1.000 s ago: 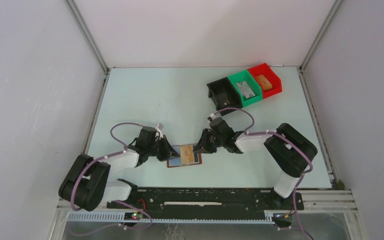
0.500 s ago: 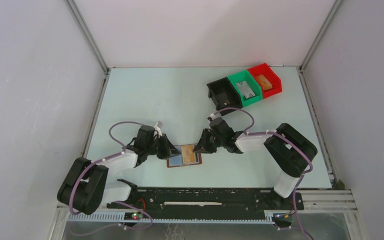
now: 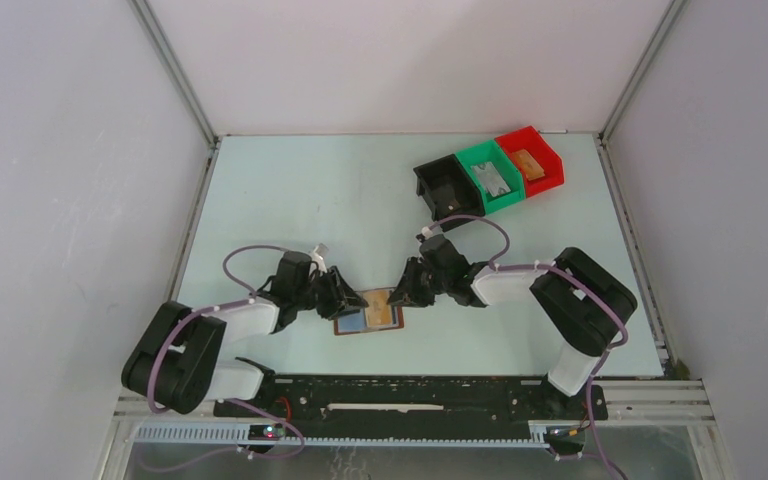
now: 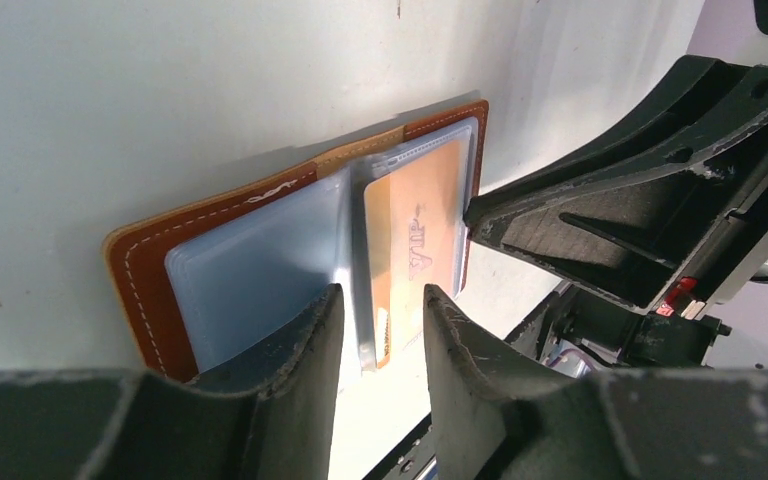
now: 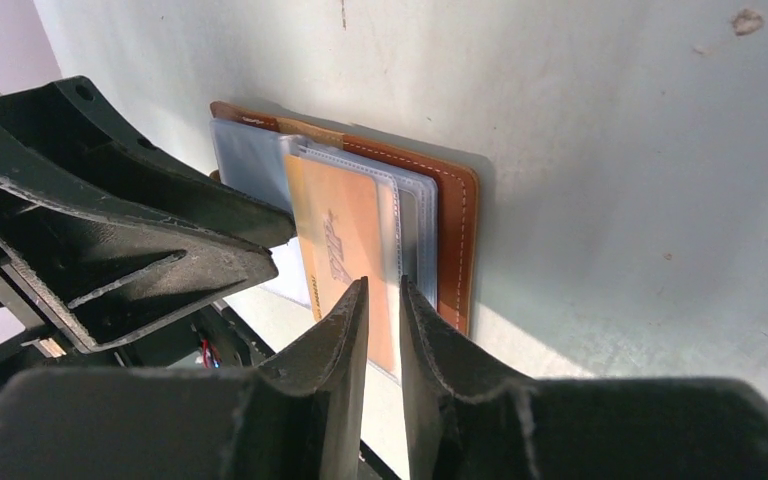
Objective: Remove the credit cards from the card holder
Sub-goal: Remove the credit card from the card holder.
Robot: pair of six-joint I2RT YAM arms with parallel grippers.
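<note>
Partly done, it seems: at upper right a grey card (image 3: 496, 180) lies in the green bin (image 3: 477, 150) and a tan card (image 3: 527, 163) in the red bin (image 3: 552, 168). An orange card (image 4: 415, 240) remains in the open card holder (image 3: 368, 312) at lower centre. The left gripper (image 4: 382, 297), slightly apart, straddles the sleeve (image 4: 260, 270) edge, holding nothing. The right gripper (image 5: 382, 290), nearly closed, meets the orange card's end; its grip is unclear.

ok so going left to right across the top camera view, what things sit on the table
card holder → black bin → green bin → red bin
</note>
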